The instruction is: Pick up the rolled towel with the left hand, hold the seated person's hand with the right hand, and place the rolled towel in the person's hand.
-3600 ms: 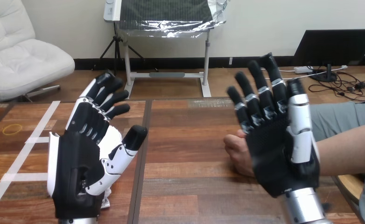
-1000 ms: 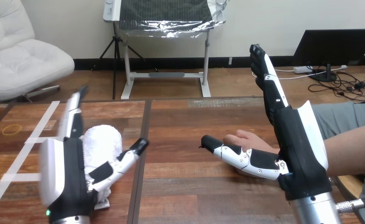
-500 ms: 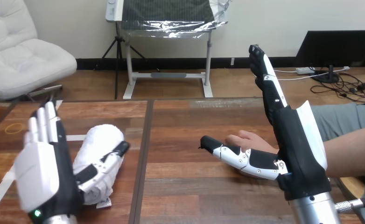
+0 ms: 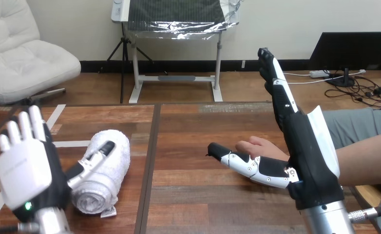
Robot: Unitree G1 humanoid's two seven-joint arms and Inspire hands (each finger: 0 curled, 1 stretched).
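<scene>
The left hand (image 4: 23, 168) is shifting leftward, fingers straight and apart, thumb over the rolled towel (image 4: 116, 170), its tag (image 4: 108, 211) unreadable; the right hand (image 4: 308, 151) is standing edgewise, fingers straight.

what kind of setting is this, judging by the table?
Probably a robot test bench for care-style handover trials, not a home. The wooden table is marked with white tape strips, a rolled towel is laid out like a prop, and a seated person's hand rests on the tabletop.
</scene>
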